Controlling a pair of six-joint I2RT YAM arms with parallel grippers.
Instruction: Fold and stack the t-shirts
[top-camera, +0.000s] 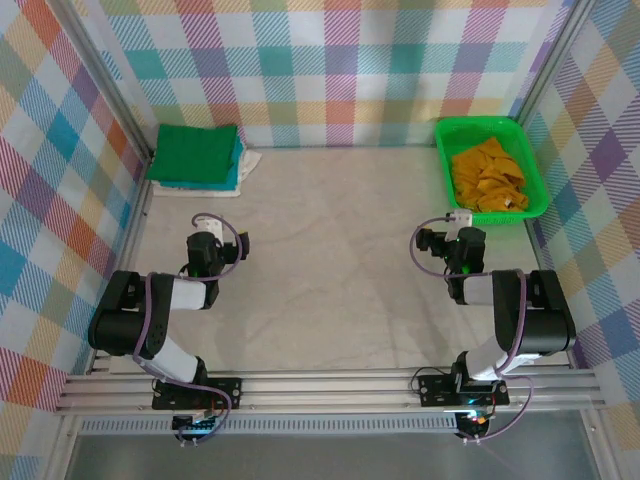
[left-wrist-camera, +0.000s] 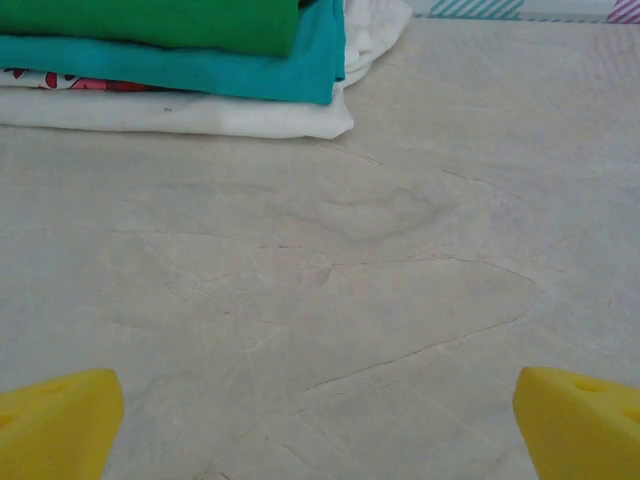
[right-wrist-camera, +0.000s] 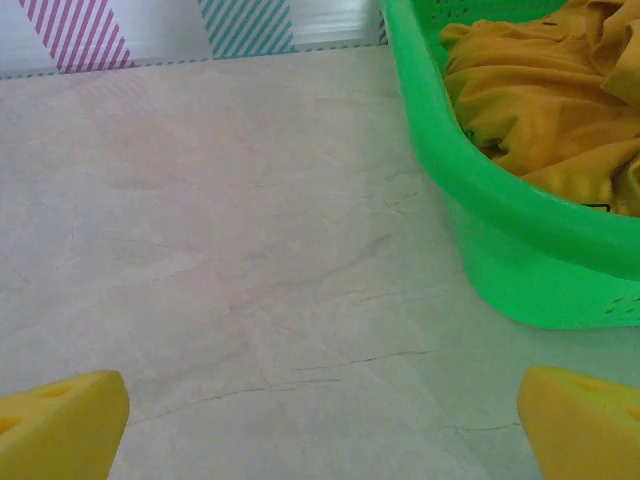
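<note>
I can't read any word, number or brand from here. The white t-shirt shows a red print at its edge, and the mustard-yellow t-shirt has a small dark mark. Both are illegible.

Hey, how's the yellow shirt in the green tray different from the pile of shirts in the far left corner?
The yellow shirt is crumpled; the pile of shirts is folded flat and stacked. The yellow shirt lies inside the green tray, far right; the pile of shirts sits directly on the table, far left. The yellow shirt is one colour; the pile of shirts layers green over teal over white. Both are soft cloth.
</note>
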